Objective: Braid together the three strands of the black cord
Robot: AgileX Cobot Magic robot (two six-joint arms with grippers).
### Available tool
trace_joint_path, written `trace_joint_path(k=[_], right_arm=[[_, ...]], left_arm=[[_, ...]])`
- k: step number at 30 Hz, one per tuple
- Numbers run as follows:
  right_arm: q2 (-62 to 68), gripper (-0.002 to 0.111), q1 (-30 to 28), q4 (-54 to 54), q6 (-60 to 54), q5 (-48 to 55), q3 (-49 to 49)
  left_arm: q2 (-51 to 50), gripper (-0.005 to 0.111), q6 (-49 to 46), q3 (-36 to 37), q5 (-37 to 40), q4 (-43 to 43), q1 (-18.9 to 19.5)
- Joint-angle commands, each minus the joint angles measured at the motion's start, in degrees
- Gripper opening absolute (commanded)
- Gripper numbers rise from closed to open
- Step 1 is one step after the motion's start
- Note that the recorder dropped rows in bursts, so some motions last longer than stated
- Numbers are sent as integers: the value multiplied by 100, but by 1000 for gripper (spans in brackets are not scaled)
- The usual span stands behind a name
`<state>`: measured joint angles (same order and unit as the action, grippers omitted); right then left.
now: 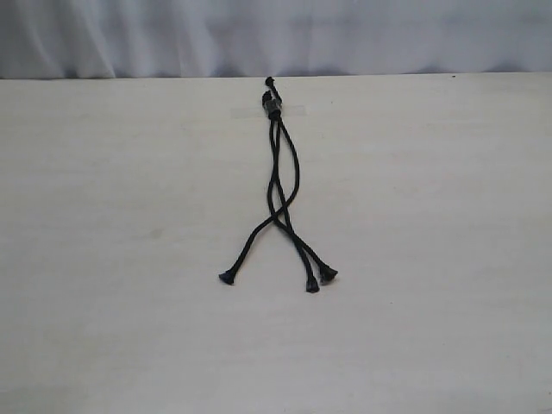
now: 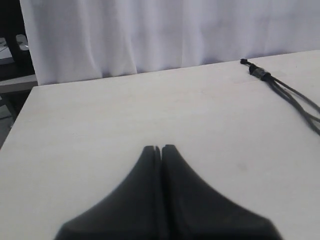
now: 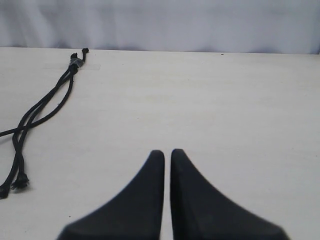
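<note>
Black and pressed tight together, the left jaws gripped nothing, with bare pale counter (image 2: pixel 100 115) ahead of them. The right jaws stood almost closed, only a thin slit of counter showing between them, and they too held nothing. Ahead of both pairs and well apart from either, off toward the side where the two arms face each other, the black cord (image 1: pixel 278 217) lay flat on the counter. Nearest were the flared tips (image 1: pixel 226 278) of its three strands (image 1: pixel 304 256): one splayed out alone toward the left jaws' side, two lying close together toward the right jaws' side. Farther on, the strands crossed one another, then ran nearly side by side to the bound end (image 1: pixel 273 105) with its short stub (image 1: pixel 270 82). Beyond that hung a white curtain (image 1: pixel 259 34).
</note>
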<state>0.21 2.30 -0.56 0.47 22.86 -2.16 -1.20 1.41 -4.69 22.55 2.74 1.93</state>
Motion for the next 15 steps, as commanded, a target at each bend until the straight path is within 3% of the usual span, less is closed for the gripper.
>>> trace_joint_path(k=[1,15], right_arm=[[-21,4,-29,16,-47,-79,19],[-21,4,-29,16,-47,-79,19]], left_arm=[[120,0,27,201,-151,103,14],[120,0,27,191,-209,103,14]])
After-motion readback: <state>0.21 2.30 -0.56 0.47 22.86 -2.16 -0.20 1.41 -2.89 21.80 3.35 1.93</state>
